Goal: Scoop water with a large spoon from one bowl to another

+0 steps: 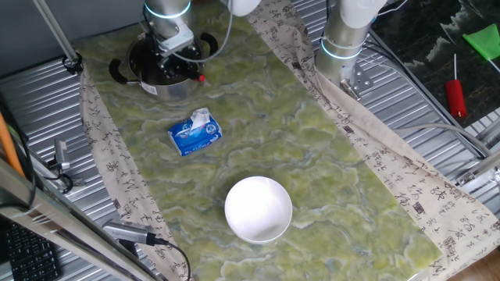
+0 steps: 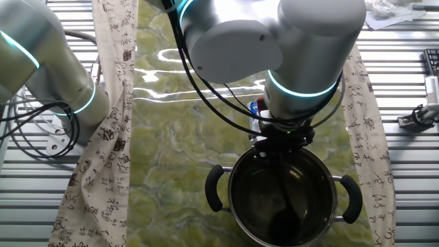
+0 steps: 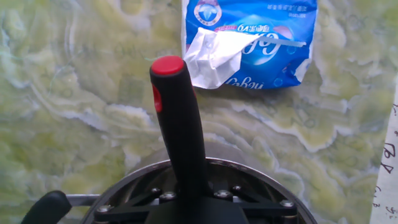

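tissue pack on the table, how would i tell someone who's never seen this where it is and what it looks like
Start from the green marbled mat that runs down the table. Between the steel pot at one end and the white bowl at the other lies the tissue pack, nearer the pot. It is the only soft, blue thing there, with a white tissue sticking out of its top.

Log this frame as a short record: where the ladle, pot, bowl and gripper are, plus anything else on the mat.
ladle: scoop down inside the pot, handle rising to the gripper
pot: steel, at the mat's far end from the bowl; water not discernible
bowl: white, looks empty, apart from the pot
gripper: over the pot, holding the ladle handle
tissue pack: blue, between pot and bowl
screwdriver: red-handled, off the mat
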